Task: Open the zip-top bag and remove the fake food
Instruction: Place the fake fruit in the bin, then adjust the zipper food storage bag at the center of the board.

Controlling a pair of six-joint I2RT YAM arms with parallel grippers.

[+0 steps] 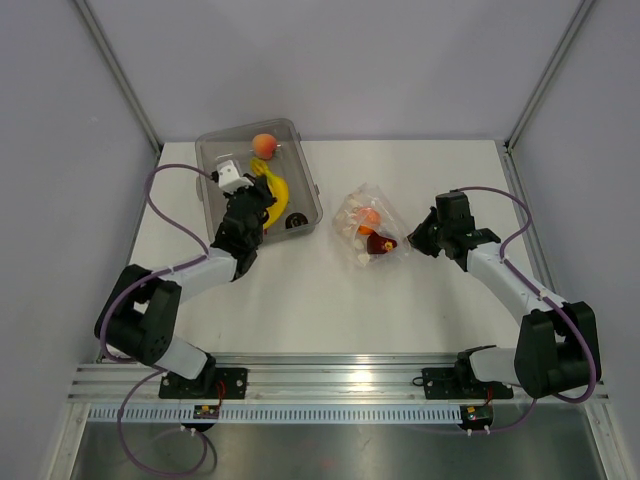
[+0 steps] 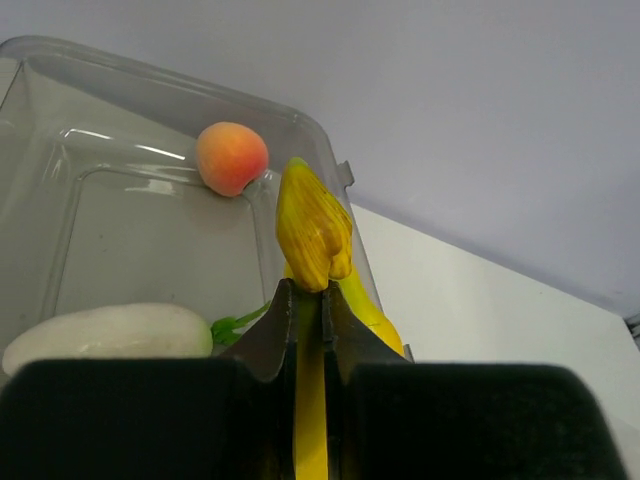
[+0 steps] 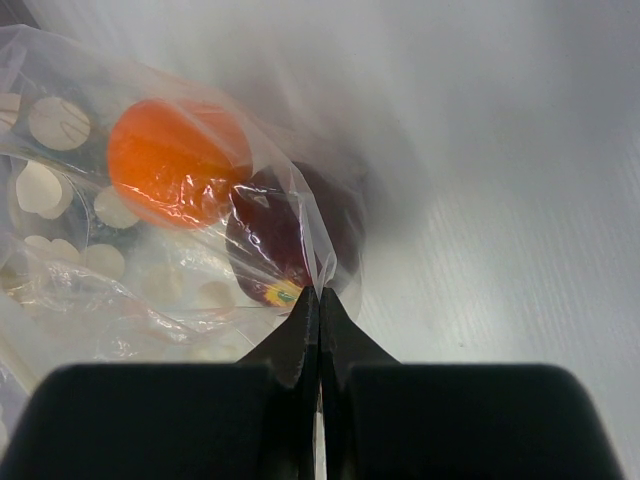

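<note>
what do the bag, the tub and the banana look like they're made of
zip-top bag: thin clear plastic film, glossy; it creases and crinkles.
tub: stiff clear-grey plastic, with moulded ridges and glints.
banana: probably matte painted plastic or foam; yellow with brown streaks, no gloss.

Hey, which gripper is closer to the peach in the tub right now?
Left. The left gripper, shut on the banana, is at the tub, just short of the peach. The right gripper is across the table, pinching the zip-top bag at its edge.
</note>
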